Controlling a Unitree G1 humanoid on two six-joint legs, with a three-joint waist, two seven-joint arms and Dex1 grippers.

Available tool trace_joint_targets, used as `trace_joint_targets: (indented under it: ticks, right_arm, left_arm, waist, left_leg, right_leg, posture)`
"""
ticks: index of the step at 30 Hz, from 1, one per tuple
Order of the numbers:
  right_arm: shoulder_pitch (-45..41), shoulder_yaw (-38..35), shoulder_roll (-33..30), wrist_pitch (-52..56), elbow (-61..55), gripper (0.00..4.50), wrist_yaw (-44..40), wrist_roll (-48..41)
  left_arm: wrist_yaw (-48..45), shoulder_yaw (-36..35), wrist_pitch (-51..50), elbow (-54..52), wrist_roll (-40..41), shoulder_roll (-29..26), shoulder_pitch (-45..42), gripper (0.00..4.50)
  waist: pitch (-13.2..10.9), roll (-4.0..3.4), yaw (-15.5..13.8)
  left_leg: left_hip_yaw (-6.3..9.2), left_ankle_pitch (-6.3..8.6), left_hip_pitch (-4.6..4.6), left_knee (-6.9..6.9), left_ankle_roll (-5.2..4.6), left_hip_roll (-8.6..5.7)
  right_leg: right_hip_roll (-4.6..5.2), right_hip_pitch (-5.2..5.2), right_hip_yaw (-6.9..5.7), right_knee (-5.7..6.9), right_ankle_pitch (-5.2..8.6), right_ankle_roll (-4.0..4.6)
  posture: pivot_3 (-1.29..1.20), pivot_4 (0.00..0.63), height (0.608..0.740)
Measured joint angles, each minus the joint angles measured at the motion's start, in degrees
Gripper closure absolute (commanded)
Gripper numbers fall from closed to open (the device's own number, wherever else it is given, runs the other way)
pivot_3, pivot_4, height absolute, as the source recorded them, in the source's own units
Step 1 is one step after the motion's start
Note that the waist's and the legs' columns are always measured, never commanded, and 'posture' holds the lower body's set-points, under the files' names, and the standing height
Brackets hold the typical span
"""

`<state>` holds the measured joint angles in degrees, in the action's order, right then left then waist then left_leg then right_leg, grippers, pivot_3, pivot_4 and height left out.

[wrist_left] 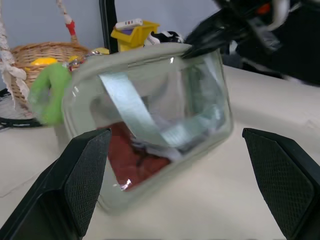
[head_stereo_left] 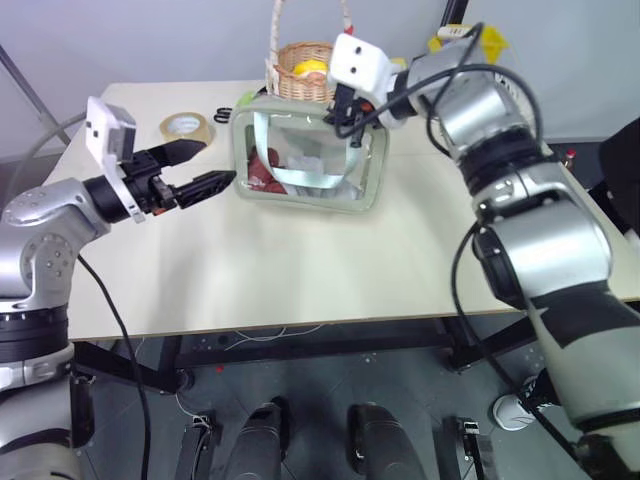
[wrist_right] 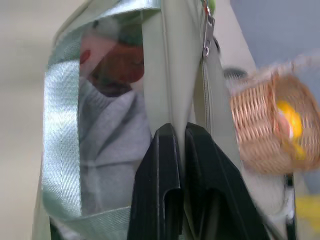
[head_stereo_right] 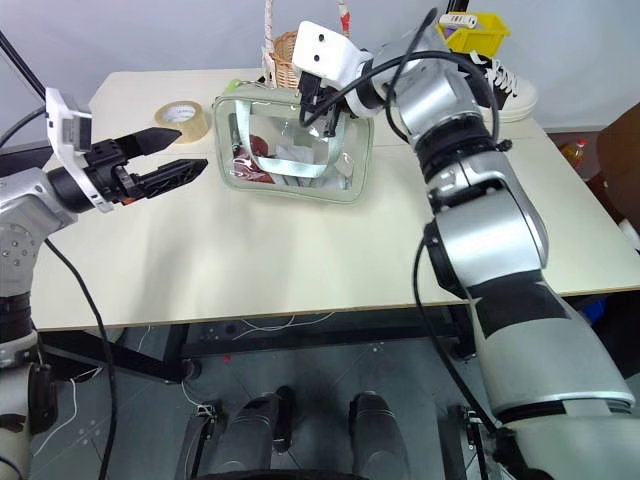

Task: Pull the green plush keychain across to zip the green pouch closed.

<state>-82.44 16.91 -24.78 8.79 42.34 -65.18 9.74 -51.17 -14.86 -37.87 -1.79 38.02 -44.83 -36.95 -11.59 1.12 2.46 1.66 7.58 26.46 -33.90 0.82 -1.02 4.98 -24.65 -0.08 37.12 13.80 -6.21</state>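
The green pouch (head_stereo_left: 308, 160) stands at the back middle of the table, its clear side panel showing a red item and white items inside. My right gripper (wrist_right: 180, 132) is shut on the fabric of the pouch's top edge beside the zipper, at its right end (head_stereo_left: 345, 115). The green plush keychain (wrist_left: 50, 92) hangs at the pouch's far left end, next to the basket. My left gripper (head_stereo_left: 215, 162) hovers open just left of the pouch, pointing at it, with nothing between its fingers (wrist_left: 85, 175).
A wicker basket (head_stereo_left: 300, 65) holding something yellow stands right behind the pouch. A roll of tape (head_stereo_left: 185, 127) lies at the back left. A yellow bin (head_stereo_right: 470, 30) and a sneaker (head_stereo_right: 512, 92) sit at the table's back right corner.
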Motion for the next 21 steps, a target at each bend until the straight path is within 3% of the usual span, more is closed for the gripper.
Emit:
trace_joint_targets:
  ticks: [4,8,14,21]
  right_arm:
    - [12.4,0.6,-3.5,10.7,-21.3,4.46,-4.9,-2.1]
    - [16.0,0.6,-7.6,20.0,-36.2,4.46,-6.5,-3.3]
    - [17.4,0.8,-10.3,33.2,-46.9,4.46,-6.4,-4.4]
    - [17.7,2.3,-11.2,40.8,-52.2,4.46,-3.4,-5.3]
  left_arm:
    - [0.0,0.0,-0.1,1.1,0.0,-0.2,-0.3,0.0]
    - [0.1,-0.1,-0.5,1.8,0.0,-0.6,-0.9,0.0]
    - [-0.4,0.0,-0.6,2.7,0.0,-0.8,-1.2,0.0]
    - [-1.1,0.6,-0.6,3.0,0.0,-0.7,-1.7,0.0]
  waist:
    - [0.0,-0.03,-0.3]
    - [0.0,-0.02,-0.4]
    - [0.0,-0.02,-0.4]
    - [0.0,-0.02,-0.5]
  left_leg:
    - [-0.02,-0.01,0.05,-0.17,-0.01,-0.02]
    - [-0.01,-0.01,0.02,-0.21,-0.01,-0.01]
    - [-0.02,0.0,0.01,-0.21,0.0,0.0]
    - [-0.02,0.0,0.02,-0.2,0.0,0.04]
  right_leg:
    - [0.03,-0.02,0.0,0.12,0.0,-0.01]
    - [0.04,0.01,0.0,0.11,0.0,0.0]
    - [0.07,0.01,0.0,0.08,0.01,0.03]
    - [0.1,0.01,0.0,0.05,0.04,0.1]
  posture:
    - [0.0,0.15,0.724]
    - [0.0,0.15,0.724]
    - [0.0,0.15,0.724]
    - [0.0,0.15,0.724]
